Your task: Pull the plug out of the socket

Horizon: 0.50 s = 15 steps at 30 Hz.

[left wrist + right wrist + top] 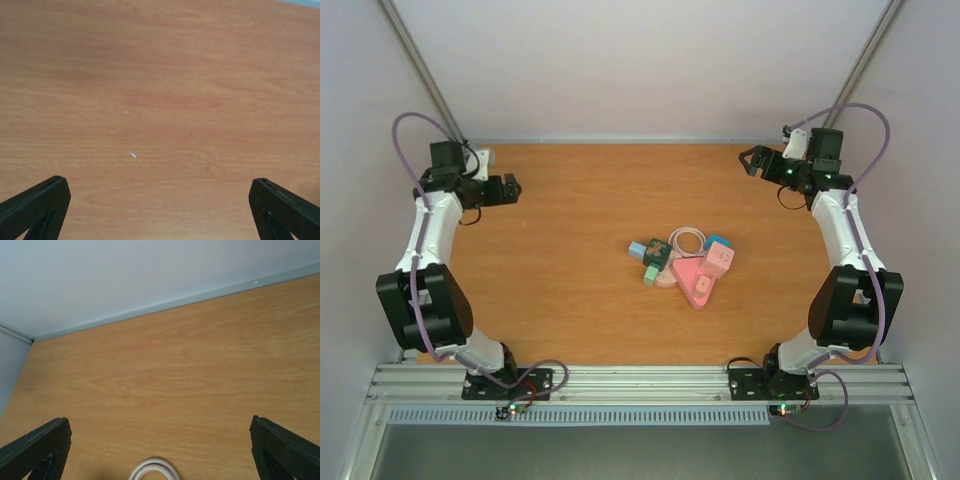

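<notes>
Okay, approach step under way: your left gripper (pixel 510 188) and right gripper (pixel 752 160) both gape empty near far corners, the plug-socket cluster (pixel 685 265) sits mid table (pixel 560 300), so next you reach in and clamp it.

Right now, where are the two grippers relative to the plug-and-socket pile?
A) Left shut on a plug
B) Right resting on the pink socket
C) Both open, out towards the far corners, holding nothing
C: the left gripper and right gripper stand open near the far sides of the table, while the pink socket lies mid-table, apart from both.
</notes>
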Tool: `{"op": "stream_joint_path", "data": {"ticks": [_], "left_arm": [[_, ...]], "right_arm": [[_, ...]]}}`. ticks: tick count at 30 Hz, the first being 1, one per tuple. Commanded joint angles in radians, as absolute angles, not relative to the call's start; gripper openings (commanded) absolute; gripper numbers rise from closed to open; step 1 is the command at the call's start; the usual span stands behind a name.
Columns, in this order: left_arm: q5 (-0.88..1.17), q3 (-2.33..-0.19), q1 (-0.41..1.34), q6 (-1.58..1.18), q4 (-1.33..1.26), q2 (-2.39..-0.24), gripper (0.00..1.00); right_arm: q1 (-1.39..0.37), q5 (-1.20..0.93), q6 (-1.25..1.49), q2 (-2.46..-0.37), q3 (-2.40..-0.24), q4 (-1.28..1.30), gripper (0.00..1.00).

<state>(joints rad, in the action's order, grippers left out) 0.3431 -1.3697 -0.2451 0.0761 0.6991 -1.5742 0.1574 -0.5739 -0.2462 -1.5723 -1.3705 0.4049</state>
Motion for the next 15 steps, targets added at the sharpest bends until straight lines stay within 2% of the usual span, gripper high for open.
{"op": "stream_joint_path", "data": {"ticks": [1, 15], "left_arm": [[0.303, -1.272, -0.199, 0.021, 0.595, -1.495, 1.0], [0.278, -1.056, -0.123, 0.086, 0.466, -1.313, 1.0]], "right_arm": [[0.102, -0.566, -0.33, -1.521, -1.359, 0.45, 0.99], [-0.177, -0.554, -0.644, -1.494, -1.408, 0.664, 0.99]]}}
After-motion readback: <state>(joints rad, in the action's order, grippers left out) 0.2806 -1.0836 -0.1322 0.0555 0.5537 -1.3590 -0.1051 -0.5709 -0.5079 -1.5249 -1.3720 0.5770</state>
